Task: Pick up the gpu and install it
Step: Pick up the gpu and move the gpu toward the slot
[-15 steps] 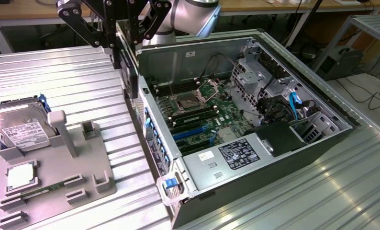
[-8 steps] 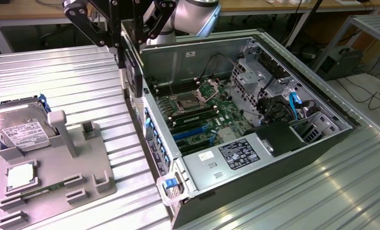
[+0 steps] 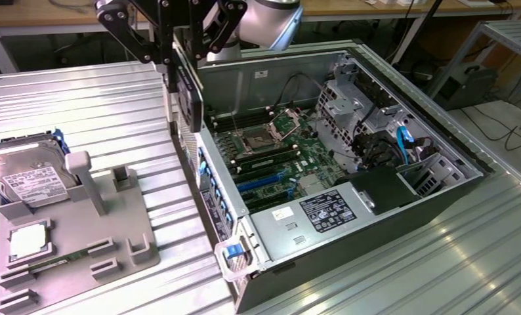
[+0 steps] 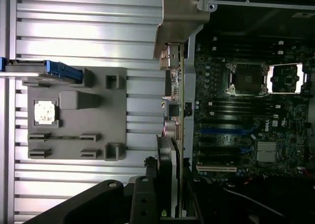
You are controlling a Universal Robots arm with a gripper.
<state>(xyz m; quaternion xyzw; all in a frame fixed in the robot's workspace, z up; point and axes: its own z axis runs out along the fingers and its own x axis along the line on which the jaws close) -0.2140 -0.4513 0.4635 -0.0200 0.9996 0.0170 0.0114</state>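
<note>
- End effector [image 3: 180, 62]: its black fingers [image 4: 165, 157] are closed on the gpu [image 3: 190, 98], gripping the card by one end.
- Gpu: held on edge and clear of the counter [image 3: 94, 105], over the rim of the open computer case [image 3: 375, 216] on the exterior view's left. In the wrist view it is seen edge-on between the grey holder tray [image 4: 74, 120] and the motherboard [image 4: 246, 125], with its silver end bracket [image 4: 182, 17] at the end away from the fingers. It is not seated in any of the blue expansion slots [image 3: 260, 180].
- Computer case: lies on its side with the panel off, exposing the motherboard, the CPU socket [image 3: 252, 139] and the labelled power supply [image 3: 322, 210].
- Holder tray: rests on the ribbed counter beside the case. It carries the hard drive [image 3: 29, 177], propped upright, and the square CPU chip [image 3: 29, 239], lying flat.
</note>
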